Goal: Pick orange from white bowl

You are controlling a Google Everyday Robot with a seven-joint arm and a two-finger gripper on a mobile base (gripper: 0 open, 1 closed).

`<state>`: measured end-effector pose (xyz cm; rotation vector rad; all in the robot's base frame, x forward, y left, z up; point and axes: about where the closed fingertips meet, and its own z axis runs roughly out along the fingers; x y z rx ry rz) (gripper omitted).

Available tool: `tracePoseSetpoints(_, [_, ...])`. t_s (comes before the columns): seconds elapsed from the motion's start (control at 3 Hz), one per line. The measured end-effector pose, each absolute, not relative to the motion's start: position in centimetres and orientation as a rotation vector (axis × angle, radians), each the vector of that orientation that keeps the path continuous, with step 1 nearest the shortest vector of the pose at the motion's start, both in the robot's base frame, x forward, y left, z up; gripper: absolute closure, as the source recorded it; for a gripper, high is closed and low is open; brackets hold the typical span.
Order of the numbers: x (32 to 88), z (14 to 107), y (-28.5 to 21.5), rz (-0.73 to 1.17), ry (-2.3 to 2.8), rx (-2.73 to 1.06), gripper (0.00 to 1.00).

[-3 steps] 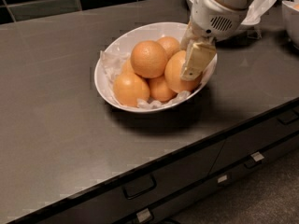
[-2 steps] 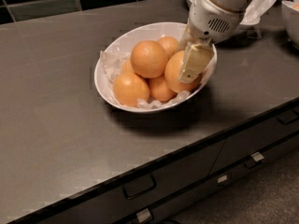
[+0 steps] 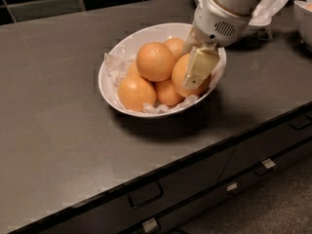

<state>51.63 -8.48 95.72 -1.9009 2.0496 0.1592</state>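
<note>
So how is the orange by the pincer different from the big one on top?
The right orange is partly hidden by the pincer, which hangs in front of it; the top orange shows whole. The right orange sits low by the rim of the white bowl; the top orange rests high on the others. Both are big, smooth and orange.
</note>
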Motion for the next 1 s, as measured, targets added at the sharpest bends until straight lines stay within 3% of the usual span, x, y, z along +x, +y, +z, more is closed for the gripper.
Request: tracePoseSetpoints(1.0, [51.67, 94.79, -8.27, 0.2, 2.054, -1.908, 0.37])
